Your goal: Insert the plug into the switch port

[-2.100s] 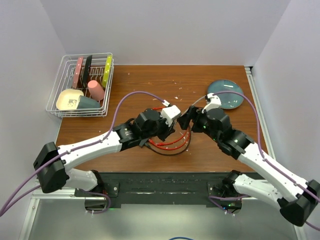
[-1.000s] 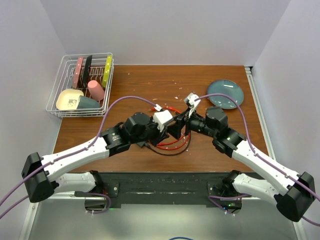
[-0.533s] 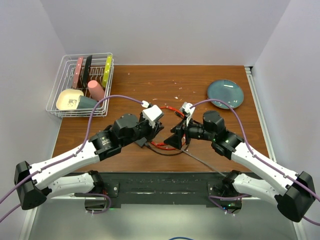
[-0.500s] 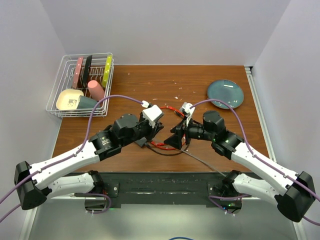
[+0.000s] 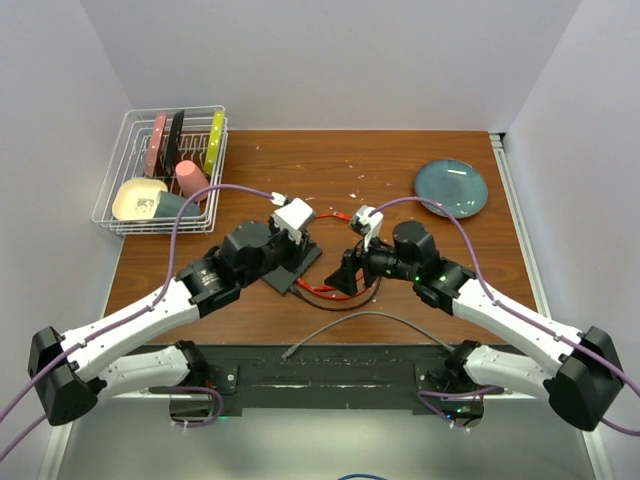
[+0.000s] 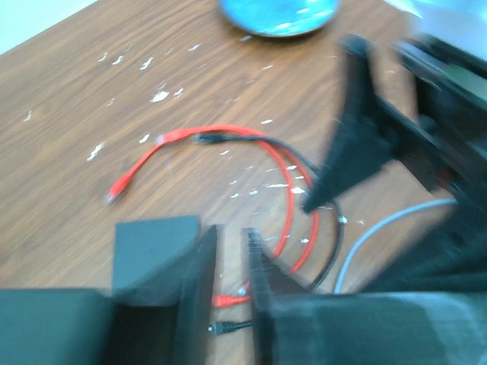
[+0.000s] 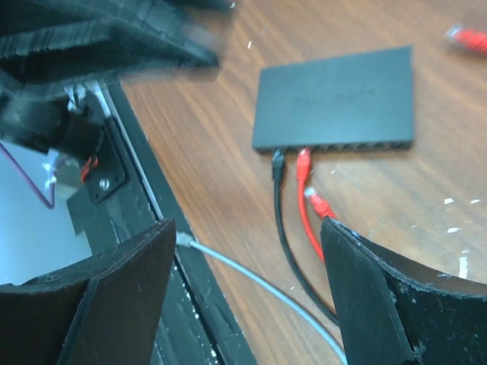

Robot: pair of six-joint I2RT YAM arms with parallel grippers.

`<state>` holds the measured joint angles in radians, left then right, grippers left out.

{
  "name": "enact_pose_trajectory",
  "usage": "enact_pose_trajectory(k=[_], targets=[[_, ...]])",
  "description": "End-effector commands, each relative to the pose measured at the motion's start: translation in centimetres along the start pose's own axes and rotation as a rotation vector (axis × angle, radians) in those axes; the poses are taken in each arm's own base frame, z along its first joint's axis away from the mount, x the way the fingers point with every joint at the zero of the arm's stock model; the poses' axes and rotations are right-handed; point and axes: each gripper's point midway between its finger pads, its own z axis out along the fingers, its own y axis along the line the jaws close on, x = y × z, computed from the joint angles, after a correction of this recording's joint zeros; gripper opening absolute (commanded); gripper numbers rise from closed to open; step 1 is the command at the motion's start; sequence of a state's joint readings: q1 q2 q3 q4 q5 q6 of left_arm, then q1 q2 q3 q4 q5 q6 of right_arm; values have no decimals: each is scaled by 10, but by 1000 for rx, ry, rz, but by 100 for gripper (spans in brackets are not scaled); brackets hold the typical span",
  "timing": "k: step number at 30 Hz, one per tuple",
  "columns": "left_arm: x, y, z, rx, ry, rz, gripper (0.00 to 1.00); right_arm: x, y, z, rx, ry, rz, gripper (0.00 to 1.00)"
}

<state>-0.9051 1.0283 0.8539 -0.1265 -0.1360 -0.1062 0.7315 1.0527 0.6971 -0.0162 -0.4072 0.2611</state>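
Observation:
The flat black switch box (image 7: pixel 335 99) lies on the table, with a black plug (image 7: pixel 278 160) and a red plug (image 7: pixel 303 161) in the ports along its edge. A loose red plug (image 7: pixel 319 204) lies just in front of them. A grey cable (image 5: pixel 370 322) lies along the table's front edge, its plug (image 7: pixel 185 240) free. My right gripper (image 7: pixel 251 296) is wide open and empty, above the cables and facing the port edge. My left gripper (image 6: pixel 228 281) hovers over the switch (image 6: pixel 156 239), its jaws nearly together with nothing between them.
Red cable loops (image 5: pixel 335 292) lie between the grippers, with another red plug end (image 6: pixel 114 194) farther out. A blue-grey plate (image 5: pixel 450 187) sits at the back right. A wire dish rack (image 5: pixel 165 170) with dishes stands at the back left. White crumbs dot the wood.
The grey cable was stretched from my left gripper and now lies loose along the front edge, let go. Both grippers have shifted left, and the left arm has drawn back over the switch.

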Motion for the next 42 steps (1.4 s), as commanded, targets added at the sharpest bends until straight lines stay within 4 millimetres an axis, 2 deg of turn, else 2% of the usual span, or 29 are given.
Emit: enact_pose_trajectory(k=[1, 2, 4, 5, 7, 8, 9, 10, 12, 13, 14, 15, 16, 17, 19, 22, 28, 29, 34, 39, 42], targets=[[12, 47, 2, -110, 17, -131, 45, 18, 4, 15, 21, 32, -25, 81], [13, 53, 2, -128, 17, -147, 59, 27, 14, 19, 0, 54, -35, 81], [22, 71, 1, -191, 32, -190, 73, 42, 16, 27, 10, 89, -44, 81], [24, 75, 2, -203, 39, -204, 83, 51, 28, 30, -15, 111, -60, 81], [33, 90, 4, -246, 63, -257, 92, 66, 29, 38, 2, 154, -79, 81], [36, 95, 5, -256, 72, -277, 93, 76, 38, 41, -16, 182, -93, 81], [42, 103, 6, -261, 86, -320, 94, 84, 37, 47, 1, 210, -106, 81], [47, 108, 7, -265, 99, -342, 94, 94, 46, 50, -7, 237, -130, 82], [54, 118, 7, -252, 113, -413, 95, 104, 51, 56, 8, 270, -159, 82], [55, 120, 7, -245, 112, -431, 95, 113, 46, 61, 53, 291, -180, 82], [56, 121, 7, -233, 112, -449, 95, 118, 58, 64, 38, 305, -207, 82], [59, 124, 5, -213, 111, -481, 95, 124, 62, 67, 42, 321, -225, 82], [58, 126, 5, -200, 100, -494, 95, 129, 53, 72, 108, 327, -250, 82], [56, 126, 4, -186, 92, -507, 95, 132, 64, 75, 109, 325, -280, 82], [56, 129, 0, -157, 81, -539, 95, 141, 65, 80, 171, 325, -337, 82], [52, 130, -5, -114, 60, -555, 95, 142, 74, 85, 209, 303, -392, 82], [54, 132, -7, -102, 52, -559, 95, 154, 75, 97, 266, 313, -470, 81], [56, 130, -6, -88, 57, -564, 95, 161, 71, 96, 286, 342, -491, 81], [50, 128, -6, -62, 31, -557, 95, 163, 62, 96, 366, 332, -533, 69], [46, 126, -8, -50, 18, -549, 95, 167, 55, 98, 399, 327, -558, 65], [46, 125, -9, -47, 17, -549, 95, 174, 52, 99, 411, 336, -574, 56]])
